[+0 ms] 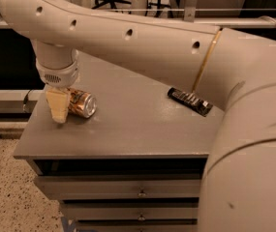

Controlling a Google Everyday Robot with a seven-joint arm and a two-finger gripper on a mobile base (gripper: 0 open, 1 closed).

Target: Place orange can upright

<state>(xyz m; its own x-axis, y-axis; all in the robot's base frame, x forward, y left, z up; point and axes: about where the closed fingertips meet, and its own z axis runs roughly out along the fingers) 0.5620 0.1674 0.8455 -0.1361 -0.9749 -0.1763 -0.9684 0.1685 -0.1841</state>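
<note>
1. Landmark: grey table (137,129), a flat top w/ drawers (128,190) below its front edge. All places below are given rel. to this table.
2. Orange can (83,103): on the tabletop, left part as seen, nearer the front edge than the back. It's lying on its side, not upright. Silver end faces right and toward the front; orange-gold body runs back-left from there.
3. Gripper (60,111): hangs over the table's left part, pointing straight down, tip at or just above the surface. It sits at the can's left end and overlaps that end in view.
4. Gripper state: can't tell. Apart, together or clamped on the can, the view doesn't settle it; the far side is hidden behind the gripper's own pale body and the can.
5. Arm (128,37): thick cream-white, spans above the table from the right side of view to the wrist over the table's left part. It hides much of the table's back and right.
6. Dark flat wrapped bar (190,101): on the tabletop, right part, lying diagonal, well apart from the can.
7. Floor (2,187): speckled, below the table's left corner.
</note>
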